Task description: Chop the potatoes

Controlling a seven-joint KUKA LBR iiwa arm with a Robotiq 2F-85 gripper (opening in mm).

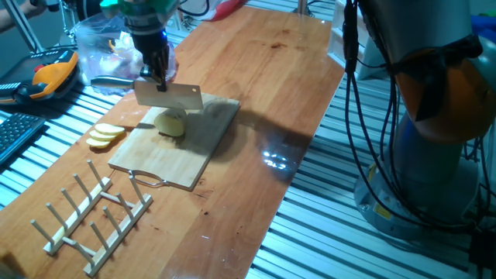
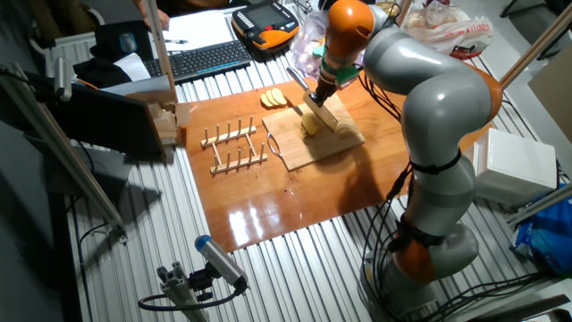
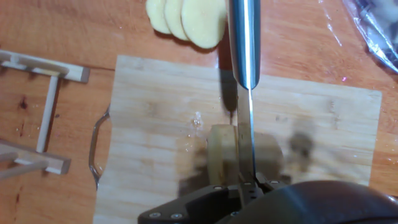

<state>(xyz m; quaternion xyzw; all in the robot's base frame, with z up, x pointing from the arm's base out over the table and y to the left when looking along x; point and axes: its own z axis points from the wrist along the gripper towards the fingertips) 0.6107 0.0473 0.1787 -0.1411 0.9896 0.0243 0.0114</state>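
Note:
A peeled pale-yellow potato chunk (image 1: 170,124) lies on the wooden cutting board (image 1: 182,159). Several thin round slices (image 1: 105,134) lie in a row on the table just off the board's left edge. My gripper (image 1: 157,71) is shut on a knife with a broad steel blade (image 1: 169,94). The blade hangs edge-down right over the chunk. In the hand view the blade (image 3: 244,118) crosses the chunk (image 3: 217,155) near its middle; the slices (image 3: 186,15) are at the top. In the other fixed view my gripper (image 2: 320,89) stands above the chunk (image 2: 310,123).
A wooden peg rack (image 1: 93,217) lies on the table in front of the board. A plastic bag (image 1: 101,43), an orange pendant (image 1: 50,74) and a keyboard (image 1: 15,136) sit beyond the table's left edge. The robot base (image 1: 434,116) stands at right.

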